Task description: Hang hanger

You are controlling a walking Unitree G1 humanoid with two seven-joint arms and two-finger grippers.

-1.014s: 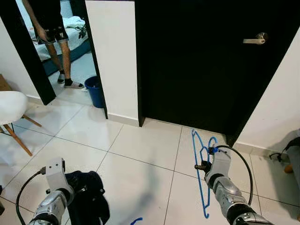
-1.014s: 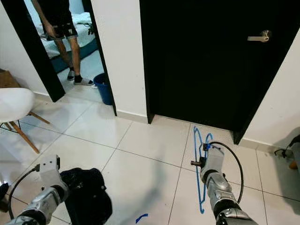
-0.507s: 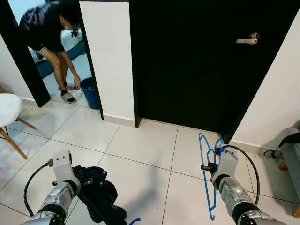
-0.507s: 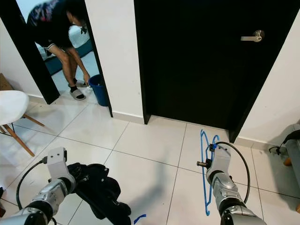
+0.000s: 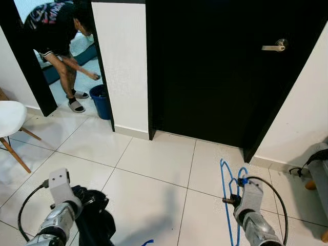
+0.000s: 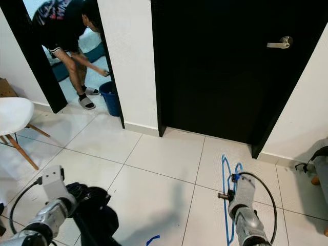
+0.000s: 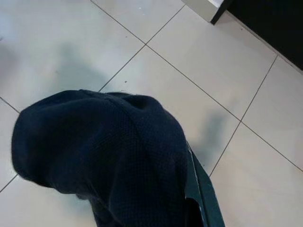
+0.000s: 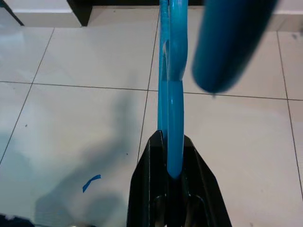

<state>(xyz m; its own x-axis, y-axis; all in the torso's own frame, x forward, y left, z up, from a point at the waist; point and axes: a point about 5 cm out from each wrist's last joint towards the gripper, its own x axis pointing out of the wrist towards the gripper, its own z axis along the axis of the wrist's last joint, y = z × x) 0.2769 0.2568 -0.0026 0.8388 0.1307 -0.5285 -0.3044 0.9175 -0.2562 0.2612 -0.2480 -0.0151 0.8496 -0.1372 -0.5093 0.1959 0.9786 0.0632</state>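
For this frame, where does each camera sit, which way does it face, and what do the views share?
Left eye view: on the head, looking forward and down at the black door, tiled floor and a bending person; both silver arms show.
Right eye view: the other eye of the same stereo camera, same scene.
Left wrist view: along the left gripper, draped with a dark garment.
Right wrist view: along the right gripper, shut on the blue hanger.
Shared: hanger and garment also appear in the eye views; the blue tape scrap too.
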